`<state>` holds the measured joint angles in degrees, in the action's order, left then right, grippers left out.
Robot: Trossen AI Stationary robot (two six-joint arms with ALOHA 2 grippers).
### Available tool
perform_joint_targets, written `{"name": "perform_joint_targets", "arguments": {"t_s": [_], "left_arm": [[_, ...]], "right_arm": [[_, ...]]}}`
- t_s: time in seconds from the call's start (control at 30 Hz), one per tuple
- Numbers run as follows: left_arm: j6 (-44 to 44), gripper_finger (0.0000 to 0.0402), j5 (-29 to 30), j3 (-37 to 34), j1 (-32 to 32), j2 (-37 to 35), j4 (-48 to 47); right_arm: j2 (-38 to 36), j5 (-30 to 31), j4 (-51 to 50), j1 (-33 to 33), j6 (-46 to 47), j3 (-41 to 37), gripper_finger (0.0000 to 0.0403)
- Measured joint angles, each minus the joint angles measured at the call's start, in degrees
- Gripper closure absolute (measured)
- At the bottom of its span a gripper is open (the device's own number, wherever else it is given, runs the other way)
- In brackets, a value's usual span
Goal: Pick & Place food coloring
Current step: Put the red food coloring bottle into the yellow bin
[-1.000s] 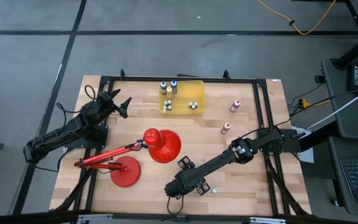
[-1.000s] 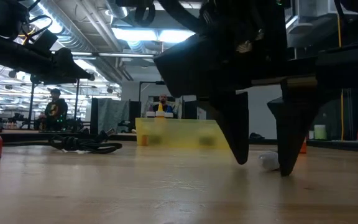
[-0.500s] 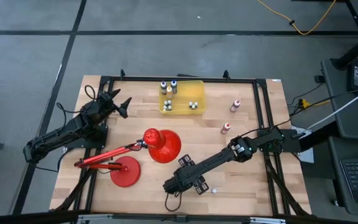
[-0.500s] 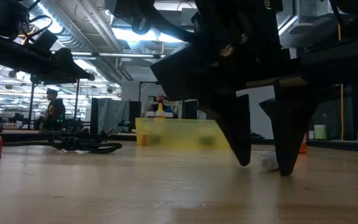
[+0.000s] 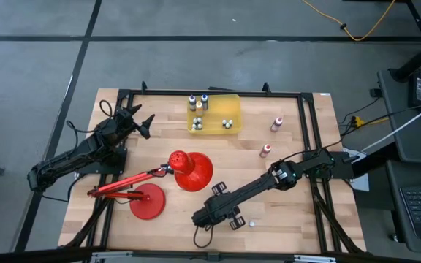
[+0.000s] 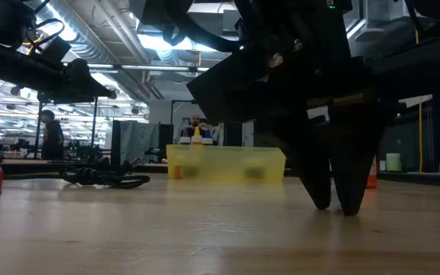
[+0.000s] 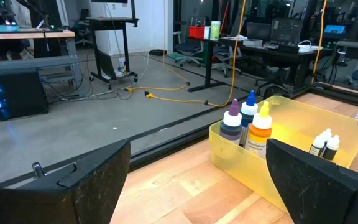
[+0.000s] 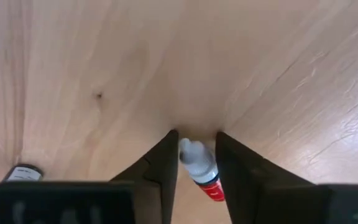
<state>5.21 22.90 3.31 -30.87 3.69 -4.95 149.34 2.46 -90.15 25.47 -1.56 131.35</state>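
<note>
A tiny food coloring bottle (image 8: 199, 167) with a pale cap and a red label lies on the wood near the table's near edge. My right gripper (image 8: 196, 149) points down over it (image 5: 224, 207) and is shut on it. In the low view the fingers (image 6: 323, 200) hide the bottle. Another small pale bottle (image 5: 251, 224) lies just right of the gripper. A translucent yellow bin (image 5: 232, 102) at the far side holds several bottles (image 7: 249, 121). Two red-bodied bottles (image 5: 276, 124) (image 5: 266, 150) stand to the bin's right. My left gripper (image 5: 139, 121) hovers open at the far left. My right gripper pinches the food coloring bottle between its two fingers, at the pale cap end (image 8: 190, 150). The fingers come from above, pointing down, one on each side of the bottle. The bottle lies on its side on the table, its red-labelled end (image 8: 212, 188) reaching back between the fingers.
A red desk lamp lies left of the right gripper, its shade (image 5: 190, 169) mid-table and its round base (image 5: 146, 201) nearer the left. A dark-capped small thing (image 8: 23, 172) lies beside the right fingers. Black frame rails (image 5: 313, 139) border the table.
My right gripper's fingers have shut. They stood wide apart on either side of the pale bottle on the table, and now they stand close together with the bottle hidden between them. The gripper has stayed low at the tabletop.
</note>
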Motion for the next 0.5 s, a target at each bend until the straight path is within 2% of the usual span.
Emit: {"name": "perform_joint_targets", "arguments": {"t_s": [0.27, 0.5], "left_arm": [[0.00, 0.0038, 0.00, 0.00, 0.00, 0.00, 0.02], [0.00, 0.0038, 0.00, -0.02, 0.02, 0.02, 0.02]], "right_arm": [[0.02, -0.85, -0.11, -0.04, 1.29, -0.04, 0.0309], [0.00, -1.81, -0.06, -0.10, 0.63, -0.02, 0.0274]]}}
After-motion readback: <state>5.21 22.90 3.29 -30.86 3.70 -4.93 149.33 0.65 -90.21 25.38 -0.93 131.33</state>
